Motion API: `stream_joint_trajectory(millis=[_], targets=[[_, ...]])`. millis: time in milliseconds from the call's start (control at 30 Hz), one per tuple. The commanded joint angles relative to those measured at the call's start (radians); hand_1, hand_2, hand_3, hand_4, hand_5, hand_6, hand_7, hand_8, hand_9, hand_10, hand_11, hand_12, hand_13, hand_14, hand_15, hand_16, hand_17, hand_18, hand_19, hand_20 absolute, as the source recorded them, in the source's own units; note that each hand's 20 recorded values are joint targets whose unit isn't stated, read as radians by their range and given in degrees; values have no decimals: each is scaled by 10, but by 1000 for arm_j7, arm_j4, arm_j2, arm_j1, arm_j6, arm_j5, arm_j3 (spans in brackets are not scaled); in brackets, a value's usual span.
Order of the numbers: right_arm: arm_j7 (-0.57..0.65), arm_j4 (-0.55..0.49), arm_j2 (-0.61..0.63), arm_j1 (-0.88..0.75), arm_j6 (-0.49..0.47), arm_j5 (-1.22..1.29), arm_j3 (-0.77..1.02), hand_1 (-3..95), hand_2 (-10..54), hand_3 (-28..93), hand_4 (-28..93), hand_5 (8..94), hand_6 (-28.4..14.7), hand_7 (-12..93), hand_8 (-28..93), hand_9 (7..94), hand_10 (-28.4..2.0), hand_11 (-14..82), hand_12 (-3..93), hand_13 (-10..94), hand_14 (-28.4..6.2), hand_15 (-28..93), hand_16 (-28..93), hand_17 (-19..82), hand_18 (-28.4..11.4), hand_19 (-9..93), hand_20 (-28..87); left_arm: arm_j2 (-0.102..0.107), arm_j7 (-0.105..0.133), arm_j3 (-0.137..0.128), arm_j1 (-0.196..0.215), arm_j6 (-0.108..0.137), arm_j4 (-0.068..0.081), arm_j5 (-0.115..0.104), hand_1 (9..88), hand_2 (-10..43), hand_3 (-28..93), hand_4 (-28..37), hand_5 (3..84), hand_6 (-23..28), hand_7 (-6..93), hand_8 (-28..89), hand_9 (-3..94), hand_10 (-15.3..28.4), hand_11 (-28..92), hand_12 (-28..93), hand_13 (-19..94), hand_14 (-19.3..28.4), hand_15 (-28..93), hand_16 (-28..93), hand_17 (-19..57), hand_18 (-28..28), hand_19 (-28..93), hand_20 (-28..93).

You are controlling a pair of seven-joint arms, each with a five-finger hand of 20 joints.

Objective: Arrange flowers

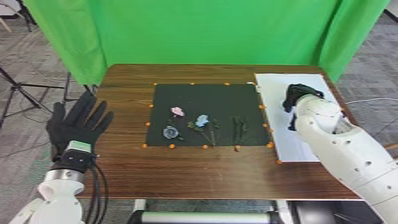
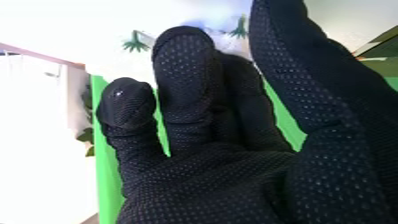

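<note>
Where the near left corner of the brown bench [image 1: 195, 175] is passed by the left arm, the left hand [image 1: 75, 127] is held just beside the bench's left edge, its straight fingers spread slightly apart and nothing pinched between them. Farther in, a dark mat [image 1: 200, 95] is laid on the bench, with small orange marks dotted around its edges. On the mat's nearer half the flowers are set out, well apart from the right hand [image 1: 302, 95]. Toward the left, a grey-blue flower [image 1: 171, 132] is laid with a bit of leaf beside it; dark green stems [image 1: 238, 131] are placed to the right, roughly lengthwise. Between these a light blue flower [image 1: 202, 120] is seen, its stem pointed toward the near edge, and a pink flower [image 1: 178, 111] is placed a little farther back, to its left. By the mat's right side a white board [image 1: 298, 150] is laid. Over its far part the right hand is held, and in the right wrist view its fingers are seen raised, loosely bent and partly spread; nothing is visibly pinched. Behind the bench a green curtain [image 1: 213, 35] is hung.
</note>
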Motion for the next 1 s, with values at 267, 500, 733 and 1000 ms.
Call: stream_joint_trajectory(millis=[267,500,733,1000], targets=[[-21,9,-15,-69,165,-41,-43,598,-56,628,-283,693,1,216,-15,782,-84,78,274,733,-79,656,300,436,-207,932,418,-15,-29,-1,6,-8,1,25,244,112,692,-283,377,58,168,-107,291,107,167,101,187,133,356,-68,-57,143,336,94],[8,-84,13,-131,285,-48,-10,608,-44,629,-283,758,9,242,21,858,-79,96,330,755,-76,651,314,447,-207,932,413,-11,-35,-13,18,-11,-2,30,243,112,692,-283,377,57,169,-107,296,110,173,100,197,136,362,-68,-57,143,337,95],[-42,-276,25,-179,386,-107,14,596,-47,656,-283,762,7,236,25,860,-80,97,332,759,-75,645,321,451,-209,932,411,-11,-18,-28,36,-15,-5,29,243,112,691,-283,378,58,167,-108,297,109,174,99,199,135,360,-70,-58,144,337,94],[-119,-372,-42,-153,380,-157,-68,582,-60,689,-283,766,3,233,23,857,-79,94,338,759,-74,643,326,452,-210,932,410,-27,-39,-18,27,-14,0,35,243,112,692,-283,378,57,166,-107,300,110,173,98,199,135,360,-70,-57,144,337,94]])
